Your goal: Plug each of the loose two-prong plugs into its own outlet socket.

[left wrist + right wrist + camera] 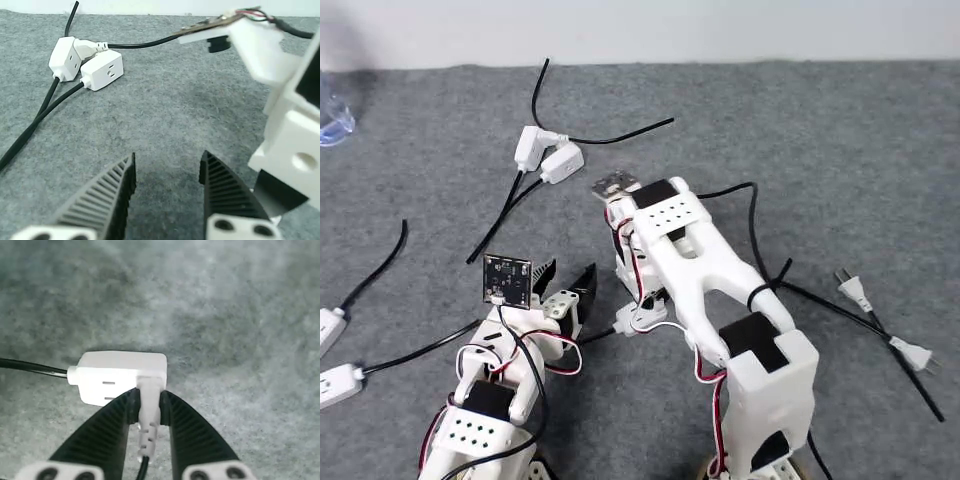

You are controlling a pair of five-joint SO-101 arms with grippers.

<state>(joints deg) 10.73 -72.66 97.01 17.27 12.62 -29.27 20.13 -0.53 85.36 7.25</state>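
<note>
My right gripper (pixel 149 407) is shut on a white two-prong plug (pixel 149 392), whose front end sits against the side of a white outlet socket (pixel 119 374). That socket (pixel 627 325) lies on the grey mat under the right arm, its black cord running left. My left gripper (pixel 567 285) is open and holds nothing, just left of that socket, hovering over bare mat (pixel 167 175). Two more sockets (pixel 102 71) (pixel 65 57) lie together farther back, one with a plug (pixel 89 47) in it. Two loose plugs (pixel 855 290) (pixel 916 353) lie at the right.
Two further sockets (pixel 328 330) (pixel 338 384) lie at the left edge with black cords. Cords cross the mat to the right of the right arm (pixel 720 290). A clear plastic container (pixel 332 115) stands at the far left corner.
</note>
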